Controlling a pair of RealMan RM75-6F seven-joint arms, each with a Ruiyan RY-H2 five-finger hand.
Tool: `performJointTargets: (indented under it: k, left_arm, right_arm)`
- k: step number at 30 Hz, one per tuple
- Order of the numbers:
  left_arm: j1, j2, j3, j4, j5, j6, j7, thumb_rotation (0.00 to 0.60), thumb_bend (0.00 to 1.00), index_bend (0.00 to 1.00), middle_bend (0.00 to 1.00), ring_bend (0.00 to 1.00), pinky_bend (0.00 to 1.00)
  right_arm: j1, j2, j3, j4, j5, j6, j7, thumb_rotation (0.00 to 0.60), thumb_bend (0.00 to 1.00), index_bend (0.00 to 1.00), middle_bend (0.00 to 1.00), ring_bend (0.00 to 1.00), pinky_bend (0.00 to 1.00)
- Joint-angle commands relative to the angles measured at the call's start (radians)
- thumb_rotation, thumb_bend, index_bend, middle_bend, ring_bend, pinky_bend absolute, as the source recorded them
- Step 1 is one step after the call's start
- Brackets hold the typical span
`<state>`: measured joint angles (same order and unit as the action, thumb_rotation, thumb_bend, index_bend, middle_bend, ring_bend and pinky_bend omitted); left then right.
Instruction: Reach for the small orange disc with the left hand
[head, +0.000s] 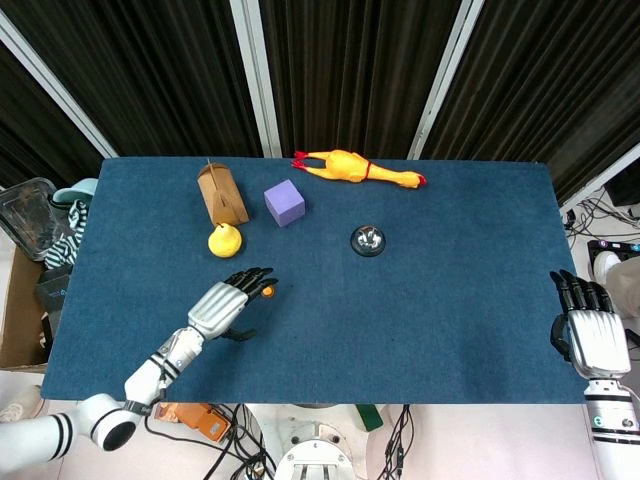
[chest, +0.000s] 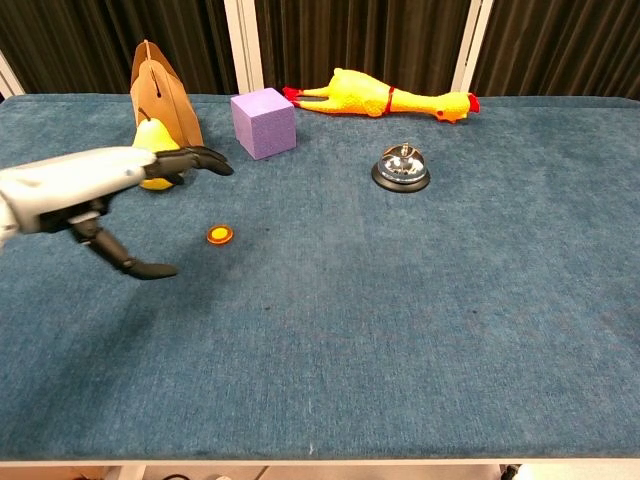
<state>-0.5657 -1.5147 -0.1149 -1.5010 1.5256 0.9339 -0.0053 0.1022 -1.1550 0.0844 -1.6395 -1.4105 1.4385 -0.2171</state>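
The small orange disc (chest: 220, 234) lies flat on the blue table; in the head view the disc (head: 269, 291) peeks out just past the fingertips of my left hand. My left hand (head: 228, 301) hovers over the table just left of the disc, open, fingers stretched toward it and thumb spread below. The chest view shows that left hand (chest: 95, 190) above and left of the disc, not touching it. My right hand (head: 590, 332) hovers open at the table's front right edge, holding nothing.
A yellow pear (head: 224, 240) and a brown paper bag (head: 221, 193) stand just behind the left hand. A purple cube (head: 285, 202), a rubber chicken (head: 355, 167) and a call bell (head: 367, 240) lie further back and right.
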Motion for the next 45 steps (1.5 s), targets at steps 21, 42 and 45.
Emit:
performJointTargets:
  k: [21, 42, 45]
  left_arm:
    - [-0.182, -0.115, -0.04, 0.208, -0.128, -0.137, 0.031, 0.6, 0.2, 0.32, 0.0, 0.0, 0.13]
    - [-0.23, -0.138, -0.015, 0.291, -0.161, -0.166, 0.009, 0.6, 0.25, 0.41, 0.0, 0.0, 0.13]
    - [-0.232, -0.14, -0.008, 0.299, -0.163, -0.169, 0.006, 0.6, 0.25, 0.41, 0.0, 0.0, 0.13]
  right_arm:
    - [0.003, -0.001, 0.003, -0.003, 0.01, -0.006, -0.005, 0.6, 0.92, 0.13, 0.15, 0.17, 0.16]
    - [0.006, -0.004, 0.003, -0.003, 0.013, -0.009, -0.01, 0.6, 0.92, 0.13, 0.15, 0.17, 0.16]
    - [0.007, -0.004, 0.003, -0.002, 0.012, -0.01, -0.012, 0.6, 0.92, 0.13, 0.15, 0.17, 0.16]
